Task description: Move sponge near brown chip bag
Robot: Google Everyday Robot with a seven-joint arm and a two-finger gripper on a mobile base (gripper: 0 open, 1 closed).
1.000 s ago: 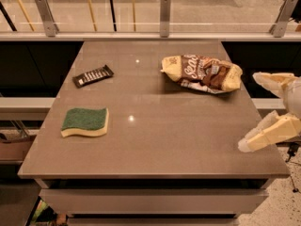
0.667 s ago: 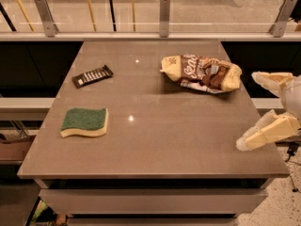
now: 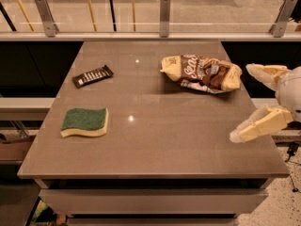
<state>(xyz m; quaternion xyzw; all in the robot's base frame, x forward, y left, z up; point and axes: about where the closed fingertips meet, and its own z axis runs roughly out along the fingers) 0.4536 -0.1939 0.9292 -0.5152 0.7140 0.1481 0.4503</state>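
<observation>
The sponge (image 3: 85,122), dark green on top over pale yellow foam, lies flat near the table's front left. The brown chip bag (image 3: 202,73), wrinkly with cream-yellow ends, lies at the back right of the table. My gripper (image 3: 242,102) is at the right edge of the view, over the table's right side, just to the right of the bag and far from the sponge. Its two cream fingers (image 3: 259,125) are spread wide apart and hold nothing.
A thin dark wrapped bar (image 3: 92,76) lies at the back left of the brown table (image 3: 155,149). A glass railing with metal posts (image 3: 164,14) runs behind the table. The table's right edge drops to the floor beside the arm.
The gripper has drifted slightly left, toward the table. The sponge, the bag and the bar have not moved.
</observation>
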